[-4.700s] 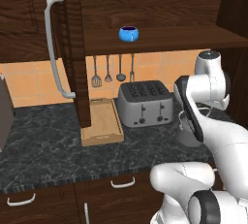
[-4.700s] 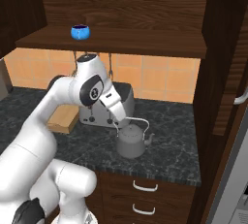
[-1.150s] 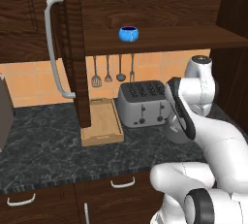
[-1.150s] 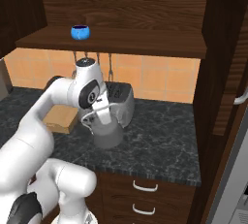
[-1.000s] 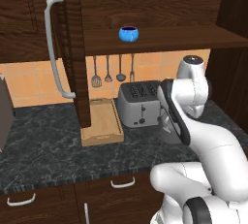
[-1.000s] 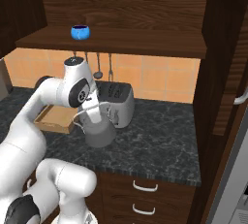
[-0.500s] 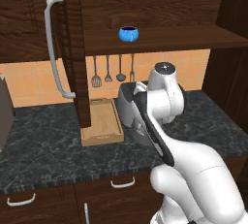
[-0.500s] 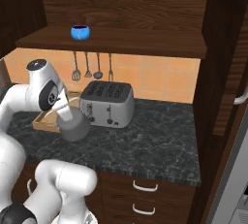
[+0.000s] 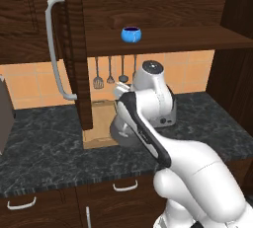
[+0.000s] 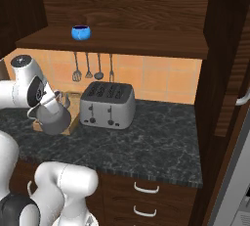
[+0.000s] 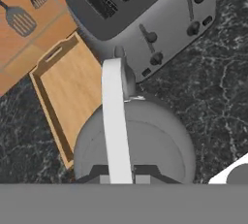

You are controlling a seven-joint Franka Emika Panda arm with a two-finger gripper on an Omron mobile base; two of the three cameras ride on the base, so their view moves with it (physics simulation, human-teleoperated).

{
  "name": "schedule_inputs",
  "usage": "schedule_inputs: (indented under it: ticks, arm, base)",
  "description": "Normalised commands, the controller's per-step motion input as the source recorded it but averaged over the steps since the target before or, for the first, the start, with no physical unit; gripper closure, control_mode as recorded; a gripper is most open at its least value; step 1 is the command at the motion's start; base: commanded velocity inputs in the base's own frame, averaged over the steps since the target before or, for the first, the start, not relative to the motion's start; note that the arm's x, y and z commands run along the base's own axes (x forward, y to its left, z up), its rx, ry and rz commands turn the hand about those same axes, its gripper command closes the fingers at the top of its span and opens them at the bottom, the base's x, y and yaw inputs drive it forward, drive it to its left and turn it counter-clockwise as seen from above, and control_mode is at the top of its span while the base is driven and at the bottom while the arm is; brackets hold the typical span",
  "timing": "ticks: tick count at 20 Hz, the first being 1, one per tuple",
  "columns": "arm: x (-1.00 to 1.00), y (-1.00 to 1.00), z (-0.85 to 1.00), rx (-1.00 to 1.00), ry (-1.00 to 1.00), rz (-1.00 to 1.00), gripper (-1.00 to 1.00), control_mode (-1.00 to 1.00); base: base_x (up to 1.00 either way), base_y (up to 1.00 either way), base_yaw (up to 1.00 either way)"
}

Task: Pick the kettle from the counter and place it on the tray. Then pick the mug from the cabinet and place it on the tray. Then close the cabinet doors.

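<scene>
Cabinet (image 10: 122,5) open, dark brown wood; its inner shelf carries one item, the blue mug (image 9: 131,34), standing upright toward the left part of the shelf, dark inside, contents not discernible; one of the cabinet doors (image 9: 74,49) stands swung out edge-on in the left base view, its long grey bar handle (image 9: 55,49) facing left; another door edge shows at the right in the right base view.

Counter (image 10: 146,132), dark marbled stone, bears the toaster (image 10: 108,105) near the tiled back wall, with the tray (image 11: 72,92) just beside it on its left; four utensils (image 10: 88,66) hang on the wall above.

Tray: light wood, low rim, long side running away from the counter's front edge; its bare floor holds nothing in the hand view; near end partly covered from above by the kettle.

Kettle (image 11: 140,140), grey dome, hangs from its tall upright handle (image 11: 115,116) in the gripper (image 11: 118,179); fingers pinched tight on that handle, one to each side; kettle body sits over the tray's near right corner and the counter next to it, close to the toaster's front corner; whether its base touches the tray cannot be told.
</scene>
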Motion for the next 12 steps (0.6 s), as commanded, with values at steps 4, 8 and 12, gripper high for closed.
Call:
schedule_inputs:
  ticks: [4, 8, 12]
  arm:
    - [0.34, 0.49, 0.02, 0.00, -0.27, 0.10, 1.00, -1.00]
    - [0.29, 0.28, -0.02, -0.01, -0.25, 0.13, 1.00, -1.00]
    - [0.24, 0.16, -0.02, -0.02, -0.17, 0.28, 1.00, -1.00]
  base:
    - [0.00, 0.00, 0.00]
    - [0.00, 0.00, 0.00]
    - [0.00, 0.00, 0.00]
